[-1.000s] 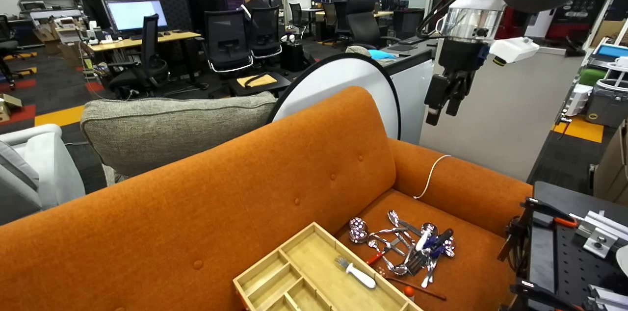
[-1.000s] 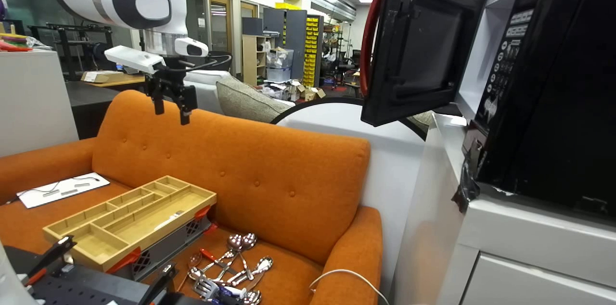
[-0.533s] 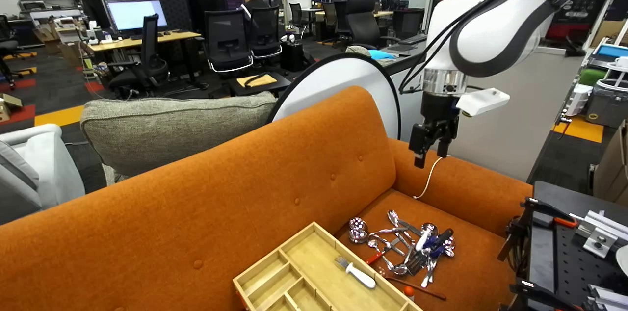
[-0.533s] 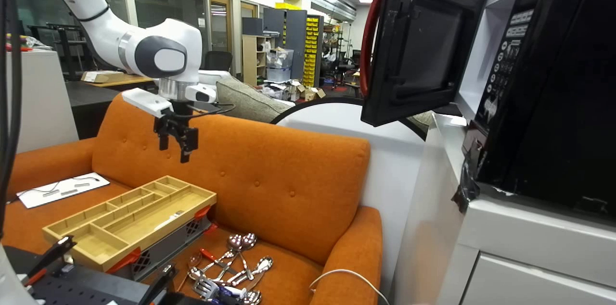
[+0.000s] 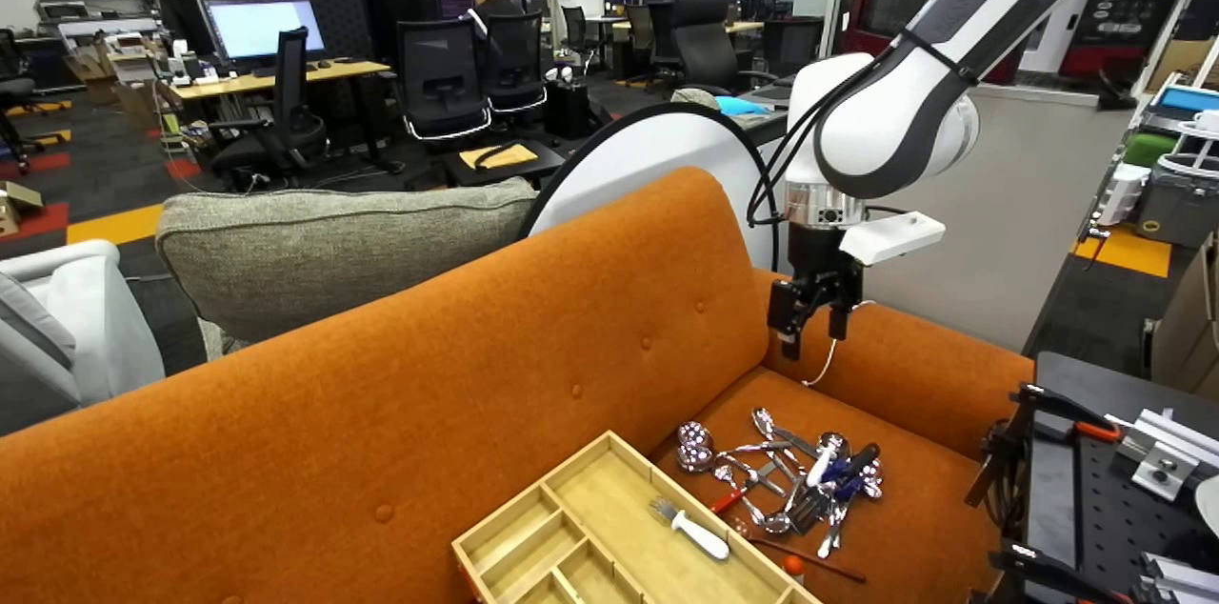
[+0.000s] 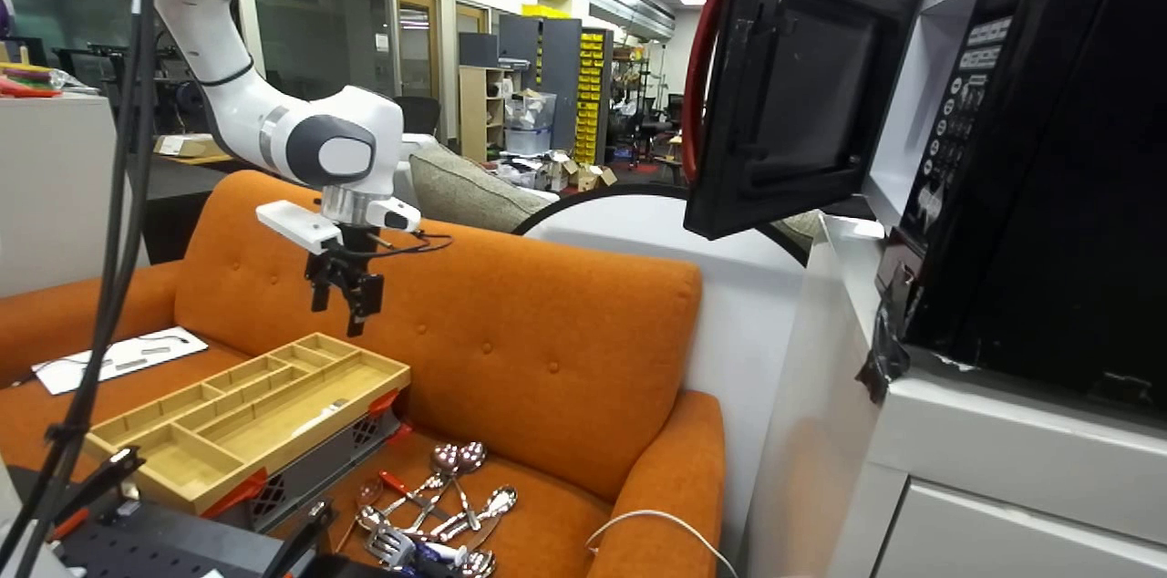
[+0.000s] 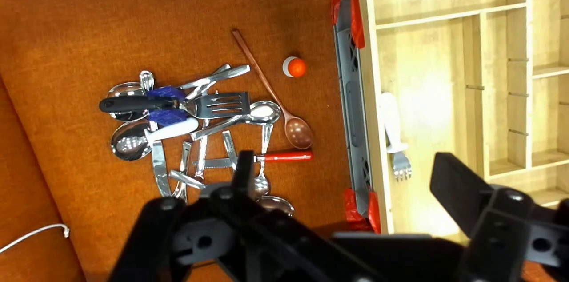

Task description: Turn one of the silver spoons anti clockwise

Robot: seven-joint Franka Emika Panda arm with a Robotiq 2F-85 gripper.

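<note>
Several silver spoons lie in a loose pile of cutlery on the orange sofa seat. In the wrist view one silver spoon (image 7: 264, 112) lies near the slotted spatula's tip, a smaller spoon (image 7: 261, 185) sits by the left finger, and another spoon bowl (image 7: 275, 204) is partly hidden by the gripper. Two shiny spoon bowls show in both exterior views, one of them here (image 5: 695, 458) and here (image 6: 472, 456). My gripper (image 7: 344, 166) is open and empty. It hangs pointing down, well above the seat, in both exterior views (image 5: 814, 337) (image 6: 337, 314).
A wooden compartment tray (image 7: 378, 139) on a grey crate stands beside the pile, with a white-handled fork (image 7: 402, 166) inside. A wooden spoon (image 7: 298, 132), red-handled knife (image 7: 284, 156), slotted spatula (image 7: 222, 105) and orange-capped item (image 7: 296, 67) lie nearby. The sofa backrest (image 6: 511, 314) rises behind.
The arm has come down and across, lowering the gripper toward the height of the sofa's armrest; it moves left in an exterior view. The gripper stays open. The cutlery has not moved.
</note>
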